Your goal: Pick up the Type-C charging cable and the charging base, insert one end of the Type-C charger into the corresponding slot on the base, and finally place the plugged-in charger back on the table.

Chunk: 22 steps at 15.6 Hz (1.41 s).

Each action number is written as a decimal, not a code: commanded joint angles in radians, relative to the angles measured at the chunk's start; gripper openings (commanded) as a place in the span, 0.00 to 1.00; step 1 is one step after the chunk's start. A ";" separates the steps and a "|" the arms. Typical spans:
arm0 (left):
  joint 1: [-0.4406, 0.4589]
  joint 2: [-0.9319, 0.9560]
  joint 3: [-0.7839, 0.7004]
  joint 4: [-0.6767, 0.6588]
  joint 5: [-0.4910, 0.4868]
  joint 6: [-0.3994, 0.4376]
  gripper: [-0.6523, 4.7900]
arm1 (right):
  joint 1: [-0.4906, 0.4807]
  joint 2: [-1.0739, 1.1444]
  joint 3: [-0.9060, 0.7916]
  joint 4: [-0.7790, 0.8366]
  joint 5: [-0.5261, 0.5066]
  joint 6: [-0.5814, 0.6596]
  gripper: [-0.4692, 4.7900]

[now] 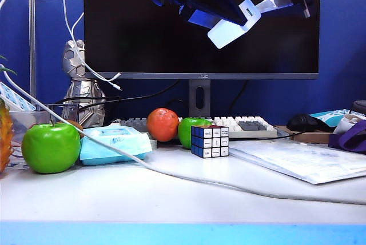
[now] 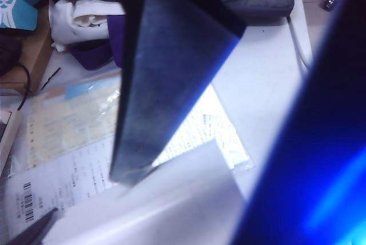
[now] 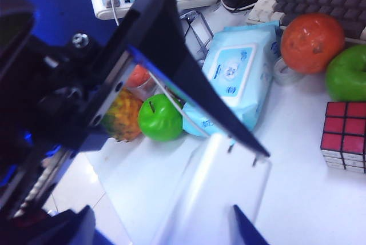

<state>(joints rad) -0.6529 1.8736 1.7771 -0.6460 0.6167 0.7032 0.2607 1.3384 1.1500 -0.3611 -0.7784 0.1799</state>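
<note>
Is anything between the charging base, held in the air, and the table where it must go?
Nothing visible does. The right gripper holds the charging base high before the monitor, left gripper beside it; bare table lies below, puzzle cube nearby.

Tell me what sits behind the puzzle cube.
A green apple, its lower right covered by the cube; whatever lies behind that part cannot be seen. The keyboard runs further back. The left gripper and right gripper hang high before the monitor.
</note>
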 commanded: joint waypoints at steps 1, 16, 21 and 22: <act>-0.007 -0.013 0.005 0.068 0.016 0.003 1.00 | 0.003 0.016 0.003 0.002 -0.029 0.010 0.60; -0.007 -0.013 0.005 0.128 -0.034 0.000 1.00 | 0.002 0.061 0.003 -0.008 -0.031 0.030 0.70; -0.007 -0.013 0.005 0.128 -0.032 0.000 1.00 | 0.002 0.061 0.003 -0.023 -0.001 0.030 0.85; -0.007 -0.013 0.005 0.128 -0.028 0.000 1.00 | 0.002 0.061 0.003 -0.017 -0.001 0.030 0.84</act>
<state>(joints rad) -0.6590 1.8702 1.7737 -0.5602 0.5728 0.7074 0.2588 1.4021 1.1522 -0.3794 -0.7746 0.2142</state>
